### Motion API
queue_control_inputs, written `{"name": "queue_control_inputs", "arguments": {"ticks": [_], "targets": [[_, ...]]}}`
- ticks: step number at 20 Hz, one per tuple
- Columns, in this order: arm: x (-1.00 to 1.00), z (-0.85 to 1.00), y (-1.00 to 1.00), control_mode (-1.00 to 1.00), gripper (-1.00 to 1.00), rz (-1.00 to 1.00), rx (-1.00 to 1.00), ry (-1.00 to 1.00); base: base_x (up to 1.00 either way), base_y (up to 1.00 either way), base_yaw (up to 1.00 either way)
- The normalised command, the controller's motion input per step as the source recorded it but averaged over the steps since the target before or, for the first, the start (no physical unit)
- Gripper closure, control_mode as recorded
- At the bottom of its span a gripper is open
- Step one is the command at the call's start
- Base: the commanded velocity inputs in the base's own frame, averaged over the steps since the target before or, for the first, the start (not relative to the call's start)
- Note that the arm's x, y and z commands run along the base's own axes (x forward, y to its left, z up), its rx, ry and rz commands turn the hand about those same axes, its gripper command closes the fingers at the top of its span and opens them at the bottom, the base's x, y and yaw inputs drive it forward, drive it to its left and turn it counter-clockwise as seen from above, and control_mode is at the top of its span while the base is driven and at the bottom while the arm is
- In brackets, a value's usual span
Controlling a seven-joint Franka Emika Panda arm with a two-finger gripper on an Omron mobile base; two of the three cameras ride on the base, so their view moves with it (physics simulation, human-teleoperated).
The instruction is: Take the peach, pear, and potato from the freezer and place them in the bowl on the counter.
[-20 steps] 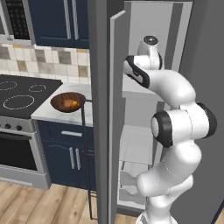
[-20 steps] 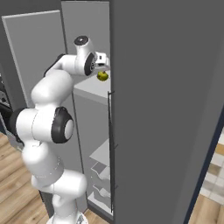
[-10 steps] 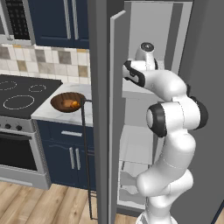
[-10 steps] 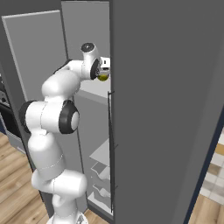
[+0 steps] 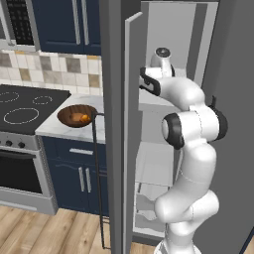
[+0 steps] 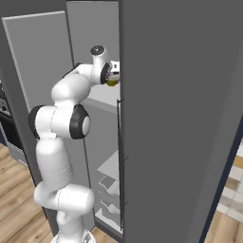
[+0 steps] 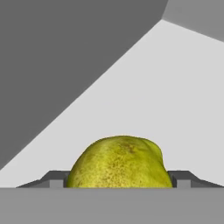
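Reaching into the freezer (image 5: 163, 30), the end effector (image 7: 120, 183) grasps the pear (image 7: 119, 162) between its fingertips (image 7: 54, 179), above a white shelf; the bowl (image 5: 77, 116) sits on the bench (image 5: 74, 131).

From behind my left side, one camera looks forward and down past the counter (image 5: 99, 130) and bowl (image 5: 77, 115) into the open freezer (image 5: 163, 59). Its twin behind my right side faces that same freezer (image 6: 166, 118) interior. My hand camera sits very close to the pear (image 7: 120, 162).
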Motion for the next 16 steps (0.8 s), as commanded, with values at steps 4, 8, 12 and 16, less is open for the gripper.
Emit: {"name": "queue_control_inputs", "arguments": {"ticks": [4, 8, 12, 16], "targets": [[-0.49, 0.02, -0.02, -1.00, 1.00, 0.00, 0.01, -0.02, 0.00, 0.00, 0.00], [-1.00, 0.69, -0.10, -1.00, 1.00, -0.03, 0.05, -0.07, 0.00, 0.00, 0.00], [-1.00, 0.62, -0.13, -1.00, 1.00, 0.00, 0.02, -0.14, 0.00, 0.00, 0.00], [-1.00, 0.06, 0.01, -1.00, 1.00, 0.00, 0.00, -0.01, 0.00, 0.00, 0.00]]}}
